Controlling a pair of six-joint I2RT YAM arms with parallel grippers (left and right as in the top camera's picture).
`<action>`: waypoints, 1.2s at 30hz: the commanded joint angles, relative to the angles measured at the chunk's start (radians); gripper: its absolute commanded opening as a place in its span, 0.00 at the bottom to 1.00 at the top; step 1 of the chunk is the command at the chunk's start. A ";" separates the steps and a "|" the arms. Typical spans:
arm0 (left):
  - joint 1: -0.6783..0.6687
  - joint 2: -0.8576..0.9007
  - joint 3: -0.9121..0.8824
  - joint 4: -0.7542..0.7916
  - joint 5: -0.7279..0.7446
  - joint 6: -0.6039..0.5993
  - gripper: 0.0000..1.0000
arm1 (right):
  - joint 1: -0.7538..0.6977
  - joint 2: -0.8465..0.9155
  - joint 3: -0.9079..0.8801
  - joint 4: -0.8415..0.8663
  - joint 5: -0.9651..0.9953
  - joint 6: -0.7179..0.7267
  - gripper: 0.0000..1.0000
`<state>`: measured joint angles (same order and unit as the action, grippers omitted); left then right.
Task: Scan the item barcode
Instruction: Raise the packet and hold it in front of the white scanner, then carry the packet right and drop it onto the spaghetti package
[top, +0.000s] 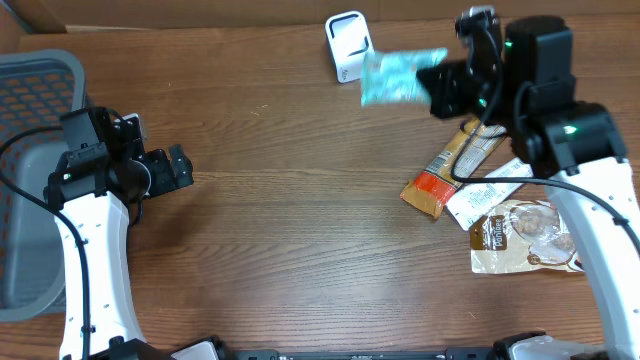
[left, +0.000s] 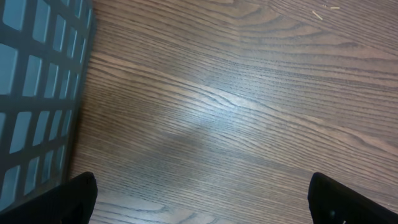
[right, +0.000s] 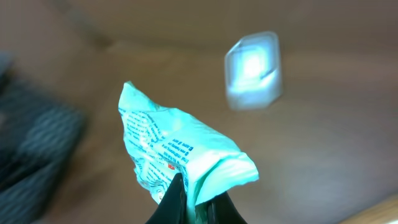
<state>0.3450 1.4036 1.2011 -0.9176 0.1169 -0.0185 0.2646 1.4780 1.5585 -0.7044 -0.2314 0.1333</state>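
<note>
Fingers (right: 174, 200) of the right gripper (right: 194, 198) are pressed together on the bottom corner of a teal packet (right: 180, 146). The packet is pinched and held in the air above the table (top: 280, 230). Small print is seen on its crumpled face; whether a barcode faces out cannot be told. Beyond the packet, at 1 o'clock in the right wrist view, a white scanner (right: 254, 71) is seen, blurred and glowing.

From overhead the right gripper is placed near 1 o'clock of the table. The packet is carried on its 9 o'clock side. The scanner stands at the packet's 10 o'clock, by the far edge. Their outlines overlap in that view; contact cannot be told.

At 5 o'clock from the gripper, three items are left lying on the wood: an orange-brown bar wrapper (top: 450, 170), a white packet (top: 485, 195) and a brown cookie pouch (top: 525, 235), overlapping one another.

The left gripper (left: 211, 199) is seen at 9 o'clock of the table. Its fingers are spread wide with only bare wood between them. A grey mesh basket (top: 40, 80) is set just beside it, at the table's 9 to 10 o'clock edge.
</note>
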 joint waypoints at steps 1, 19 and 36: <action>-0.002 -0.001 0.006 0.002 0.007 0.019 1.00 | 0.072 0.073 0.023 0.113 0.434 -0.058 0.04; -0.002 -0.001 0.006 0.002 0.006 0.019 1.00 | 0.191 0.616 0.023 1.078 0.780 -1.138 0.04; -0.002 -0.001 0.006 0.002 0.007 0.019 1.00 | 0.214 0.843 0.023 1.287 0.700 -1.474 0.04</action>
<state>0.3450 1.4036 1.2011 -0.9173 0.1169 -0.0185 0.4732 2.3100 1.5646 0.5602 0.4942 -1.2823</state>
